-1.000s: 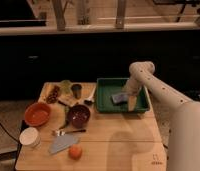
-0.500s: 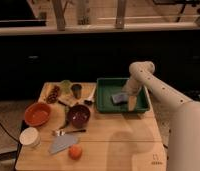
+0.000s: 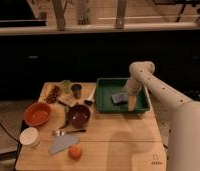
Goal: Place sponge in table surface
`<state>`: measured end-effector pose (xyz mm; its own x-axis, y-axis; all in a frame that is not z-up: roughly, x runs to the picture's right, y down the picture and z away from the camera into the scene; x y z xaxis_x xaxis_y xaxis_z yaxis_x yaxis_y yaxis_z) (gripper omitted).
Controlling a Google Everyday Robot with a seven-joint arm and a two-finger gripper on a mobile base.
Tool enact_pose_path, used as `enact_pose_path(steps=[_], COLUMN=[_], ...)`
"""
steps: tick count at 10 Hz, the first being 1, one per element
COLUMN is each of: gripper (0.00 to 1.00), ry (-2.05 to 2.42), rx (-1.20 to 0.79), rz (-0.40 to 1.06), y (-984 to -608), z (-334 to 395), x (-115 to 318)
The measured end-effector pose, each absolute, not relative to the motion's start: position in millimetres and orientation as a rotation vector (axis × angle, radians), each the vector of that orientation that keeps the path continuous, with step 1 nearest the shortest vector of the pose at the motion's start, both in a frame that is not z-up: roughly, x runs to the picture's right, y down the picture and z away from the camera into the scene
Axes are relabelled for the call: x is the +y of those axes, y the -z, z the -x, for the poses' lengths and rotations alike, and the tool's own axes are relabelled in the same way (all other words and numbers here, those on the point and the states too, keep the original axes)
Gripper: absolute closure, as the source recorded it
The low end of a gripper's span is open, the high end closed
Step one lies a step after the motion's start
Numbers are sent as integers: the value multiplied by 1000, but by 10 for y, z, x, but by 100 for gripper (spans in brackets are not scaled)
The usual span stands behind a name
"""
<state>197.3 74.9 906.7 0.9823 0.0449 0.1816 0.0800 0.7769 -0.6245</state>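
The sponge point(image 3: 118, 98), a small grey-blue block, lies inside the green tray point(image 3: 107, 84) at the back right of the table surface point(image 3: 118, 140), a light wooden top with a small dark logo point(image 3: 155, 161) at its near right corner. My white arm comes in from the right and bends down into the tray. The gripper point(image 3: 131, 103) hangs just right of the sponge, close beside it, over the tray's right half. I cannot tell whether it touches the sponge.
On the left stand an orange bowl point(image 3: 38, 113), a dark red bowl point(image 3: 79, 114), a white cup point(image 3: 29, 136), a dark cup point(image 3: 77, 90) and a spoon point(image 3: 68, 132). A flat grey-blue triangular sheet point(image 3: 63, 143) and an orange fruit point(image 3: 75, 152) lie near the front.
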Motion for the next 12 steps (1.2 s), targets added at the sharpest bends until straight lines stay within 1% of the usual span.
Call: enact_pose_path(steps=[7, 9, 10, 11, 12], gripper=[20, 29, 27, 22, 20], ry=[20, 20, 19, 19, 19], rx=[-191, -191, -191, -191, -191], rz=[682, 682, 682, 682, 682], y=[-9067, -9067, -9067, -9066, -9066], z=[-1970, -1970, -1970, -1972, -1972], x=[748, 748, 748, 748, 748])
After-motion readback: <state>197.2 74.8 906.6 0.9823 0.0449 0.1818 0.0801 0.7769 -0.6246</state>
